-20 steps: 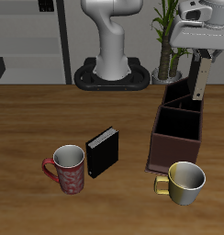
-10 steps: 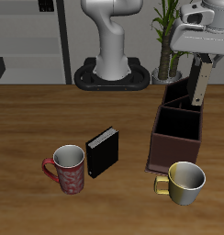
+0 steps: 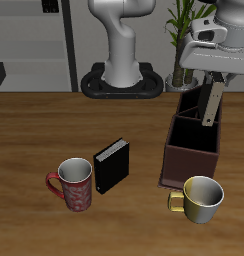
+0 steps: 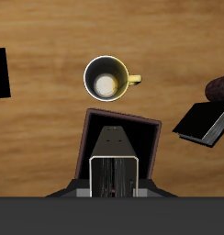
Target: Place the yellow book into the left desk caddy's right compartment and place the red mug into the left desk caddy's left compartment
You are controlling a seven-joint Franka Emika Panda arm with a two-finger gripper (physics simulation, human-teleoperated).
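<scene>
Holding the book (image 3: pixel 211 103) pinched in my gripper (image 3: pixel 212 88), thin edge up, lower end still above the caddy (image 3: pixel 189 152) near the tabletop's back edge. In the wrist view the book (image 4: pixel 115 169) hangs over the caddy's (image 4: pixel 120 147) long right compartment. Going near to far from the front edge: gold mug (image 3: pixel 200 197), red mug (image 3: pixel 73 183), black book (image 3: pixel 110 165), caddy. My read: the book is light, stiff and flat, so a clamp across the covers holds fine; slick covers might slip if I ease off early. The red mug looks rigid and heavier; I'd grip its rim wall, handle clear of my jaws.
</scene>
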